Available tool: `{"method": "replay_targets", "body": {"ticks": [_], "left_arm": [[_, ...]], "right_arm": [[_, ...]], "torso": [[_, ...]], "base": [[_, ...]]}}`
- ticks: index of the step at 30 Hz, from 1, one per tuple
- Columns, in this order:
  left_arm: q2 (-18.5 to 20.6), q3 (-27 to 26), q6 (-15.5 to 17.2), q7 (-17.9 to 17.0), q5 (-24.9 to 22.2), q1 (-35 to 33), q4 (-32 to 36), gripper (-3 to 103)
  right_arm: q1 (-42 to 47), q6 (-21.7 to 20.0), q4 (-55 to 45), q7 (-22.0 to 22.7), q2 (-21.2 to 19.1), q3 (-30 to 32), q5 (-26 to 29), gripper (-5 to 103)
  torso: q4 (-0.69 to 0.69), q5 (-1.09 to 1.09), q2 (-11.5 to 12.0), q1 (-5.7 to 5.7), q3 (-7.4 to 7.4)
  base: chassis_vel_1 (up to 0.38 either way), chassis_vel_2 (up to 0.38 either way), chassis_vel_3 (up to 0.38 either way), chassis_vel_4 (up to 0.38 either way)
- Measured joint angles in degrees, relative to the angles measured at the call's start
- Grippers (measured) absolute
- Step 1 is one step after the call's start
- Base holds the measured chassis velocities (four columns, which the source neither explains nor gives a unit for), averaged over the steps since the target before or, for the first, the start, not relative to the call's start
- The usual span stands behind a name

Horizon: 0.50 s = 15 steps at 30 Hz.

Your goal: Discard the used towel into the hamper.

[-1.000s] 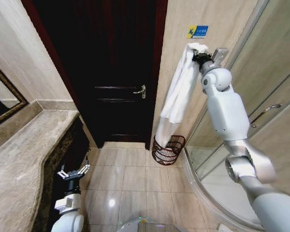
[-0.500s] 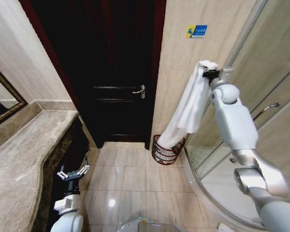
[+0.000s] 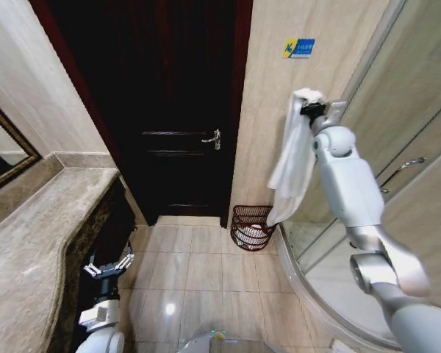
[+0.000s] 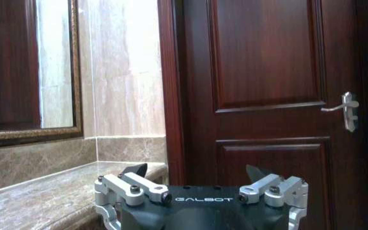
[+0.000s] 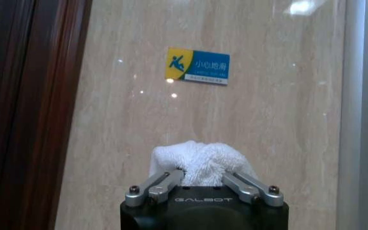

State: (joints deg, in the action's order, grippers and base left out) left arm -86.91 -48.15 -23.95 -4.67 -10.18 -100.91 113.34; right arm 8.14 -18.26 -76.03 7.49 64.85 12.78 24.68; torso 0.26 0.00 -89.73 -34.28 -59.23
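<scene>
- Towel (image 3: 294,158): I count one, white, hanging upper right of the frame, pinched at its top by my right gripper (image 3: 309,110).
- One hamper (image 3: 251,227) on the floor, below the towel's tip.
- Left gripper (image 3: 104,268), lower left, fingers spread.

1. The head view looks forward and down from high, at the door (image 3: 184,110) and the floor.
2. The left wrist view looks low and level, near this door (image 4: 267,96).
3. The right wrist view faces the wall sign (image 5: 197,66) closely; the head view shares it (image 3: 300,48).
</scene>
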Motion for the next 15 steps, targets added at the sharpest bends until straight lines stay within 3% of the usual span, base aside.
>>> {"method": "replay_targets", "body": {"ticks": [7, 15], "left_arm": [[-0.5, 0.3, 0.5, 0.0, 0.5, 0.6, 0.2, 100], [-0.1, 0.5, 0.6, 0.1, 0.7, 1.4, -0.6, 100]], "right_arm": [[-0.1, 0.5, 2.0, -0.3, 0.6, 1.6, -0.6, 10], [1.8, 3.3, 6.0, -1.0, 1.0, 3.2, -4.9, 10]], "torso": [[-0.02, 0.00, 0.0, 0.00, 0.00], [-0.03, 0.02, 0.0, 0.00, 0.00]], "base": [[0.000, 0.000, 0.000, 0.000], [0.000, 0.000, 0.000, 0.000]]}}
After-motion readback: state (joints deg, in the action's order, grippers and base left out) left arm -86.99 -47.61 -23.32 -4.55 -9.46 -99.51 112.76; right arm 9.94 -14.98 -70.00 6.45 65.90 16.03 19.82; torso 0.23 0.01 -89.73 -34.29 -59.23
